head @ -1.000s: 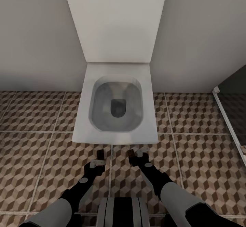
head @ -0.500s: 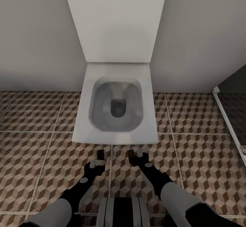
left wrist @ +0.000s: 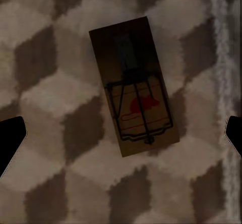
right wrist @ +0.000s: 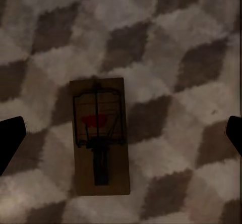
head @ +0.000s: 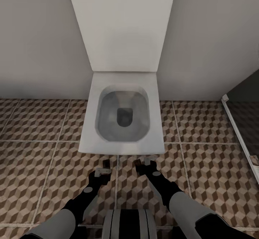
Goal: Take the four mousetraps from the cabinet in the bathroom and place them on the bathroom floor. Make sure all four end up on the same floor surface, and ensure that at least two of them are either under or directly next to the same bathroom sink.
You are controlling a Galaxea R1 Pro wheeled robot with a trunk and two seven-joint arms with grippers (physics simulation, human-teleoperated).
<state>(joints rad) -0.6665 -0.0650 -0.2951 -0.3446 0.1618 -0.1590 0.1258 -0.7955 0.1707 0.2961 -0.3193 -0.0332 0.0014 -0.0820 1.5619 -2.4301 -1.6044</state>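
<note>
One mousetrap (left wrist: 133,85), a small brown board with a dark wire bar and a red mark, lies flat on the cube-patterned bathroom floor (head: 36,167). My left gripper (left wrist: 121,133) hangs open above it, its dark fingertips (left wrist: 10,133) far apart on either side. A second mousetrap (right wrist: 99,133) lies flat on the tiles under my open right gripper (right wrist: 121,133). In the head view both grippers, left (head: 104,170) and right (head: 144,167), point down at the floor just in front of the white boxy unit. The cabinet and the sink are out of view.
A small white boxy unit with a recessed bowl (head: 122,138) stands against the pale wall (head: 39,52) straight ahead. A dark glass partition with a white frame (head: 239,127) runs along the right. Patterned tiles spread left and right of the arms.
The whole head picture has shifted slightly down, so the camera moved. Both grippers keep their places and stay open over the traps.
</note>
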